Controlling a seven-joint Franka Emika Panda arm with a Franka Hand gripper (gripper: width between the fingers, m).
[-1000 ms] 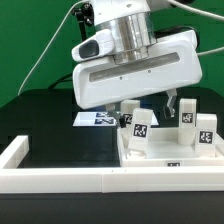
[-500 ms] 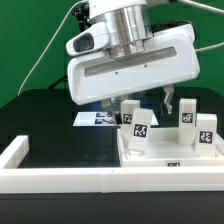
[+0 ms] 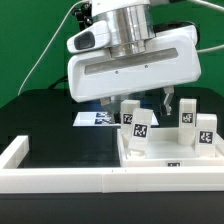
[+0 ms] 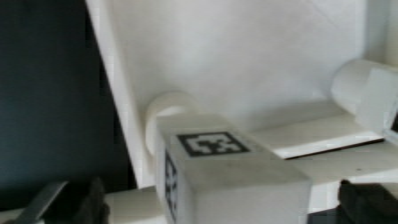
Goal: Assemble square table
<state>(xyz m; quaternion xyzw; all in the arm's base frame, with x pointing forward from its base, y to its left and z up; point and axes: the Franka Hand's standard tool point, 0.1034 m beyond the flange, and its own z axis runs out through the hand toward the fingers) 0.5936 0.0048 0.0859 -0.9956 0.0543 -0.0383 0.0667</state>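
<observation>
The square table top (image 3: 160, 163) is a white rimmed tray lying at the exterior view's right, near the front wall. Several white tagged legs stand on it: two near the middle (image 3: 139, 130) and two toward the right (image 3: 207, 129). My gripper (image 3: 146, 108) hangs just above the middle legs, with both fingers showing. In the wrist view a tagged leg (image 4: 235, 178) stands between my fingers (image 4: 71, 200) with a gap on each side. The gripper (image 4: 217, 206) is open around it. The tray floor (image 4: 231, 60) and another leg (image 4: 365, 92) lie beyond.
The marker board (image 3: 97, 119) lies flat on the black worktop behind the tray. A long low white wall (image 3: 60, 180) edges the worktop's front and left side. The wide gripper body hangs above the tray.
The gripper shifted slightly toward the exterior view's left between the first two frames, then stayed still. The legs and tray have not moved.
</observation>
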